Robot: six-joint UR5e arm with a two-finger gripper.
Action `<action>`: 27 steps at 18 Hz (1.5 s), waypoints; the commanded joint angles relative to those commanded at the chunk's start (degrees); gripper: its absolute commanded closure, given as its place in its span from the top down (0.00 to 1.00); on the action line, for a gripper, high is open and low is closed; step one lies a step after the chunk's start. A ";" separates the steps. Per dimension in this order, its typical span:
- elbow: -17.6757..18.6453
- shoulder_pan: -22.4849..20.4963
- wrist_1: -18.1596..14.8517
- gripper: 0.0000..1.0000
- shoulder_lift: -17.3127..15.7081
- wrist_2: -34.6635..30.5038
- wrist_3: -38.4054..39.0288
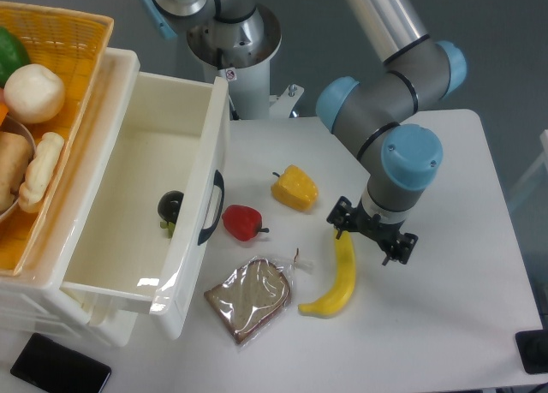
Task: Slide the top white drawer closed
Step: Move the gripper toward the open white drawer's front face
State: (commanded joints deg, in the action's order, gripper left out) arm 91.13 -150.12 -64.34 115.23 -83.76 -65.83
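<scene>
The top white drawer (145, 153) is pulled far out to the right of its cabinet at the left of the table. Its front panel (199, 239) carries a black arched handle (211, 206). A small dark round item (169, 206) lies inside the tub. My gripper (371, 233) points straight down at the right of the table, over the top end of a banana (338, 282), well apart from the drawer. Both fingertips show below the wrist, and the jaws stand open.
A yellow wicker basket (73, 33) with food sits on top of the cabinet. A red pepper (241, 222), a yellow pepper (295, 187) and bagged bread (248, 299) lie between drawer front and gripper. A black phone (60, 369) lies at the front left.
</scene>
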 joint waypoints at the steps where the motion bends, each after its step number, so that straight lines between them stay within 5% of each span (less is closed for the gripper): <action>1: 0.18 -0.09 -0.17 1.00 -0.35 0.00 1.22; 6: 0.80 0.79 -0.17 0.99 -2.38 3.33 6.51; 7: 0.89 0.97 -0.44 0.88 -2.64 3.52 6.86; 10: 0.63 2.81 -4.29 0.25 -2.99 3.43 11.16; 13: 0.18 4.21 -7.46 0.00 -3.52 4.22 11.69; 17: 0.18 5.97 -13.00 0.00 -6.24 8.08 13.63; 27: 0.10 8.53 -17.58 0.00 -8.00 13.35 16.18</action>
State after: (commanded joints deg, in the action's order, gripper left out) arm 91.23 -141.59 -81.91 107.23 -70.41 -49.66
